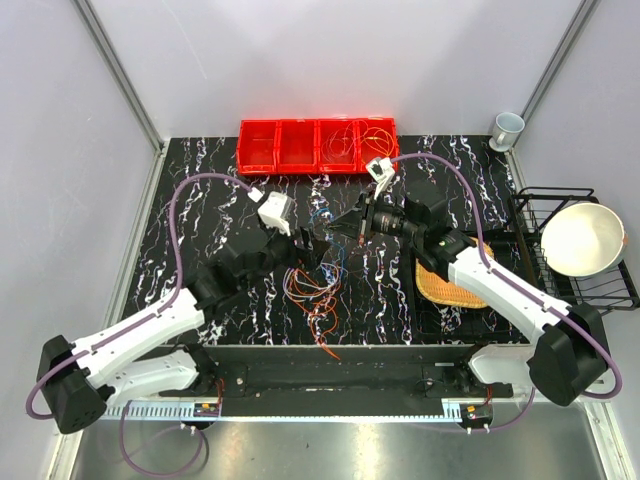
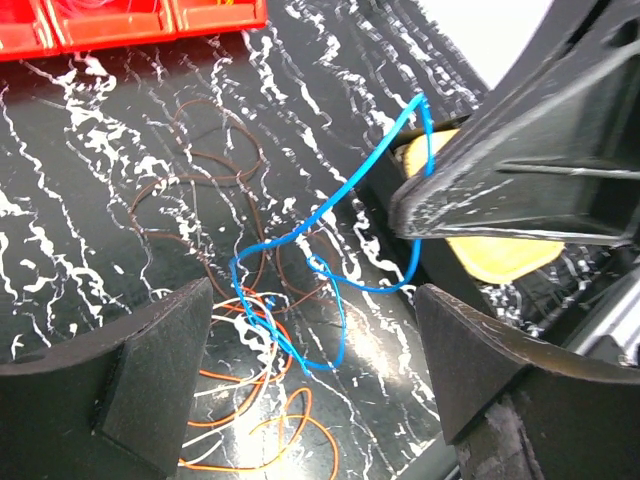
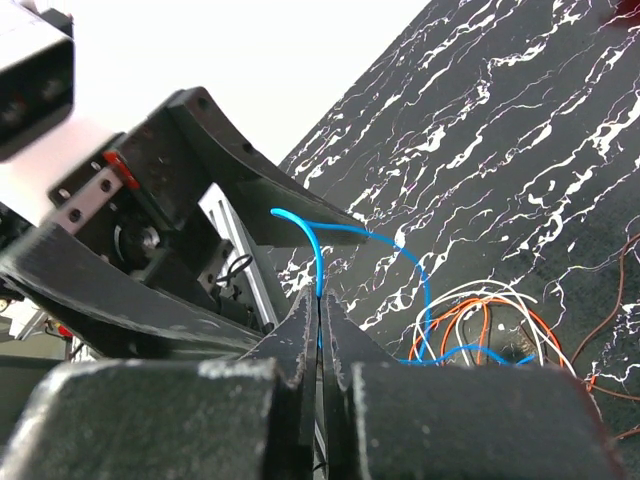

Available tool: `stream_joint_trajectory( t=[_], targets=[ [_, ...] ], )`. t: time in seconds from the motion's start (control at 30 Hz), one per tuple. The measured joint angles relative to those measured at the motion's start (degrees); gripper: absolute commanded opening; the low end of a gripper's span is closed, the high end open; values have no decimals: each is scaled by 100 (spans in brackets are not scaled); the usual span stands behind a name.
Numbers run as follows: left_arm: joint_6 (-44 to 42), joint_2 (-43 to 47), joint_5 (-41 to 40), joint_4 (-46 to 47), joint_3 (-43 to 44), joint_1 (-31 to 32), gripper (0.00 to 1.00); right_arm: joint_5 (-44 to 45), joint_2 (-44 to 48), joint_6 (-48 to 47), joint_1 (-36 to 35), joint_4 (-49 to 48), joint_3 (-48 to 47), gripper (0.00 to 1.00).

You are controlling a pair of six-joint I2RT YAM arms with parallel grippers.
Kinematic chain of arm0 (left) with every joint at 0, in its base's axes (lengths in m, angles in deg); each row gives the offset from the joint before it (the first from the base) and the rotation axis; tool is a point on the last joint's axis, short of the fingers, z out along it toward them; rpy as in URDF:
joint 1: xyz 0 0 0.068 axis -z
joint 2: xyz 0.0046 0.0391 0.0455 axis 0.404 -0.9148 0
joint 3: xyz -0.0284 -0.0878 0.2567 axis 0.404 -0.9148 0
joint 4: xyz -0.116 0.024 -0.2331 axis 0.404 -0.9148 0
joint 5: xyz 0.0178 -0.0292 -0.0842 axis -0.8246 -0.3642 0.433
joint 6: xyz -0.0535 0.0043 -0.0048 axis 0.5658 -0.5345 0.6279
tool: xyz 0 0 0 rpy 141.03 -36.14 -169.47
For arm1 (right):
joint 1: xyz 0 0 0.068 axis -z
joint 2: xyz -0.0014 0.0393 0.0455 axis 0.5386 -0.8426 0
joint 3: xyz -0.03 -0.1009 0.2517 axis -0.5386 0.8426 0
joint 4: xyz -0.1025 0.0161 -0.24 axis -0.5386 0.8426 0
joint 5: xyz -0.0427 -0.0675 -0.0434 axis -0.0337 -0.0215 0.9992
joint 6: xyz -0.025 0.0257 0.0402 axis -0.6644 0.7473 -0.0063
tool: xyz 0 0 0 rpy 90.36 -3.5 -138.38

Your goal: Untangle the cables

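a robotics lab test cell: a left arm and a right arm, both white, are bolted at the near edge of a black marbled table, boxed in by plain pale panels on aluminium posts. a red compartment bin sits at the far edge, and a wire dish rack holding a bowl stands on the right.

We find the cables heaped on the table, before the compartment bin at its far edge. Right of them sits a basket, then a dish rack holding a bowl, with a mug behind it.
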Motion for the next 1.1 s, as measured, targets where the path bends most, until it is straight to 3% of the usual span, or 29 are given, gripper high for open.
stream_joint_trajectory(
  t=[0.27, 0.63, 0.93, 1.1],
  targets=[
    [-129, -428, -444, 116, 92, 350, 77, -4, -111, 111, 0, -46, 0, 0],
    [-214, -916, -1663, 63, 468, 697, 67, -11, -127, 164, 0, -48, -2, 0],
    [-203, -994, -2358, -85, 498, 798, 78, -4, -131, 177, 0, -55, -2, 0],
    [-125, -994, -2691, -393, 507, 798, 78, -7, -131, 179, 0, -61, -2, 0]
  ],
)
